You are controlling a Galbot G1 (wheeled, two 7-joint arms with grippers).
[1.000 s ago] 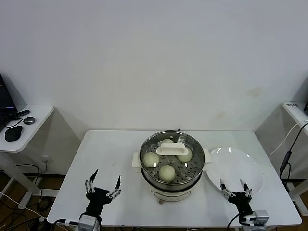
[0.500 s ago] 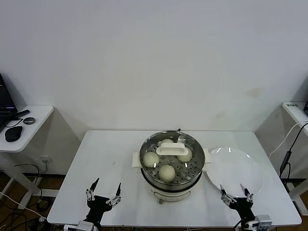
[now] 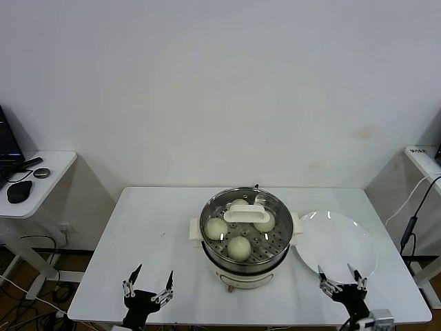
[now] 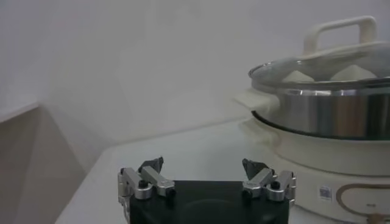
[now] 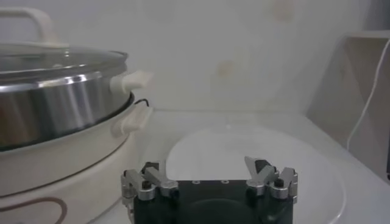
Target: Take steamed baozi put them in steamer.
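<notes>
The steamer (image 3: 247,261) stands mid-table with its glass lid (image 3: 247,214) on. Under the lid lie several cream-white baozi, such as the near one (image 3: 239,247) and the left one (image 3: 216,228). My left gripper (image 3: 150,283) hovers open and empty at the table's near edge, left of the steamer. My right gripper (image 3: 341,281) is open and empty at the near edge, just in front of the white plate (image 3: 337,241). The left wrist view shows the left gripper (image 4: 203,165) beside the steamer (image 4: 329,115), baozi (image 4: 298,76) visible through the lid. The right wrist view shows the right gripper (image 5: 203,165) over the plate's (image 5: 244,149) near rim.
The white table (image 3: 158,227) has bare surface left of the steamer. A side desk (image 3: 41,172) with a mouse stands at the far left. Another stand and a hanging cable (image 3: 410,227) are at the far right.
Both grippers have drawn back toward the table's near edge and sunk lower in the head view, still open. The steamer, lid, baozi and plate have not moved.
</notes>
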